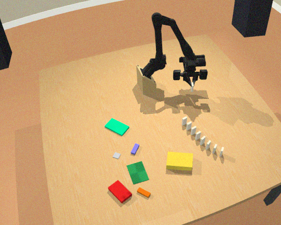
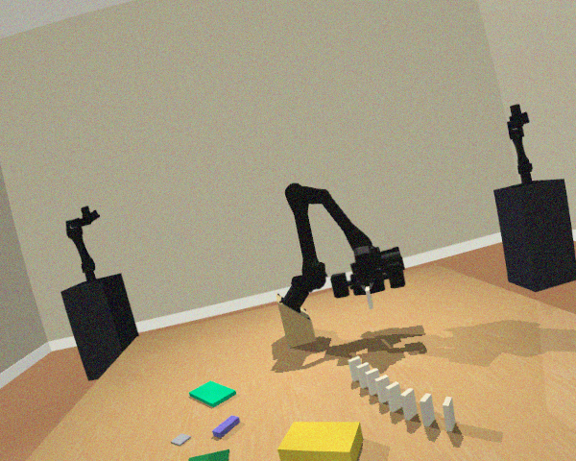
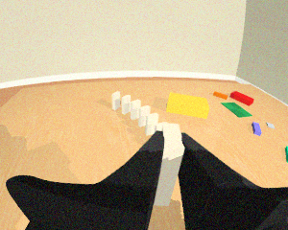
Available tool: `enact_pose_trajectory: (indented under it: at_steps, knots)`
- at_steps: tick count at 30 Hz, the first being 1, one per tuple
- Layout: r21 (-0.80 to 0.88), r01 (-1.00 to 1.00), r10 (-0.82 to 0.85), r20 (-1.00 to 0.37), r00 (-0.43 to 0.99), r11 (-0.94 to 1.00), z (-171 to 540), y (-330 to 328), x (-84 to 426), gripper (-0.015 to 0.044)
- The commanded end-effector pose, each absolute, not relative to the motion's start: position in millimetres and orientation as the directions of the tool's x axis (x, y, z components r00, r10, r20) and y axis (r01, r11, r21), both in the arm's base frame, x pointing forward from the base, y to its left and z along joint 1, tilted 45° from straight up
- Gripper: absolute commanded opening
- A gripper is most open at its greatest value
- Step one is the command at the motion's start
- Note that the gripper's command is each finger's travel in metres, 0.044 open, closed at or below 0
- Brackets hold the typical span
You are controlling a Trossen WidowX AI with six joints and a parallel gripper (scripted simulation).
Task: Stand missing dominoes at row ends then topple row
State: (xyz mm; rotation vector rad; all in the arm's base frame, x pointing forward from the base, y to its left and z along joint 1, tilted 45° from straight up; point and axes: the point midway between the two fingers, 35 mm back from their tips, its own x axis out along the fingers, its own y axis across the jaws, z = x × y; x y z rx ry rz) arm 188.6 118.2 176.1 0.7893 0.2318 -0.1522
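Note:
My gripper (image 1: 192, 84) (image 2: 368, 288) (image 3: 170, 138) is shut on a white domino (image 1: 192, 87) (image 2: 370, 299) (image 3: 168, 177) and holds it in the air, roughly upright, behind the far end of the row. Several white dominoes stand upright in a slightly curved row on the table (image 1: 75, 101). The row's end nearest the arm is a standing domino (image 1: 184, 121) (image 2: 354, 369); its other end is a standing domino (image 1: 221, 151) (image 2: 448, 413) (image 3: 116, 101). In the wrist view the held domino and fingers hide the near end of the row.
A yellow block (image 1: 179, 161) (image 2: 321, 436) (image 3: 187, 104) lies left of the row's front half. Further left lie a teal plate (image 1: 116, 126), a purple block (image 1: 135, 148), a grey tile (image 1: 116, 155), a green sheet (image 1: 137, 172), a red block (image 1: 120, 191) and an orange block (image 1: 143, 192).

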Motion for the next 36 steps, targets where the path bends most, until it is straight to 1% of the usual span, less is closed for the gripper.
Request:
enact_pose_trajectory:
  at_steps: [1,36]
  knots:
    - [0.685,0.223,-0.051,-0.262,0.964,0.693,172,124,190,0.0028]
    - [0.680,0.225,-0.050,-0.267,0.962,0.698,109,185,192,0.0028]
